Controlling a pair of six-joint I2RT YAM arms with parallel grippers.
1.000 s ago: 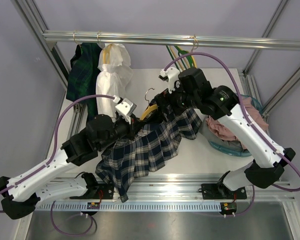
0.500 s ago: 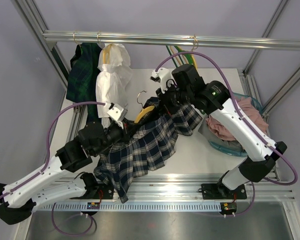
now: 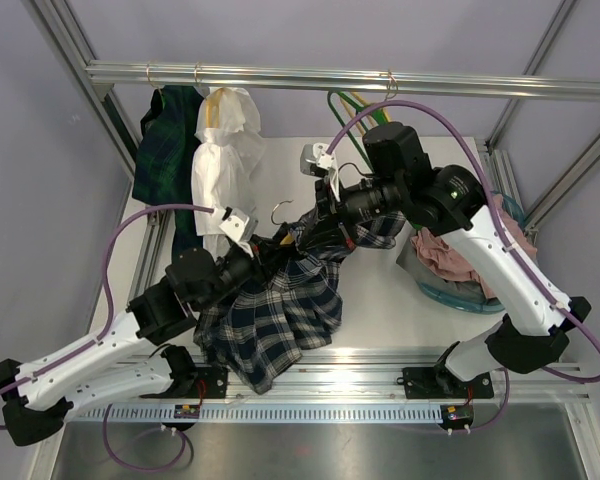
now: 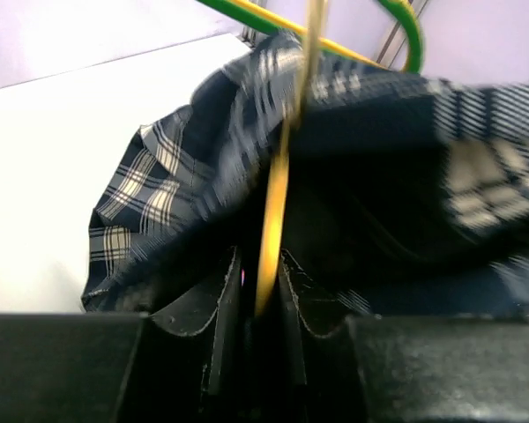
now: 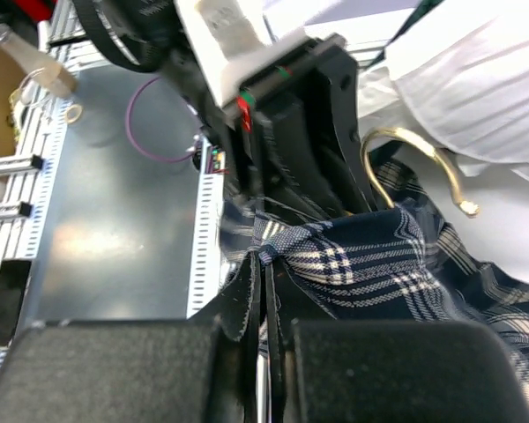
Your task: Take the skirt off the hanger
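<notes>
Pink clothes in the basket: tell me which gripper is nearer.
Right. The right gripper pinches the plaid skirt at mid-table, left of the pink clothes. The left gripper sits further left, at the yellow hanger.

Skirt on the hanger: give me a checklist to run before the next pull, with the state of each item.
1. Right fingers pinching skirt fabric: ok, a fold sits between them.
2. Left fingers on the yellow hanger: ok, the bar runs between them; firmness cannot tell.
3. Skirt free of the hanger: not ok, cloth is draped over it.
4. Hanger hook clear of the white garment: cannot tell.
5. Pull path clear of the laundry tub: ok.
</notes>
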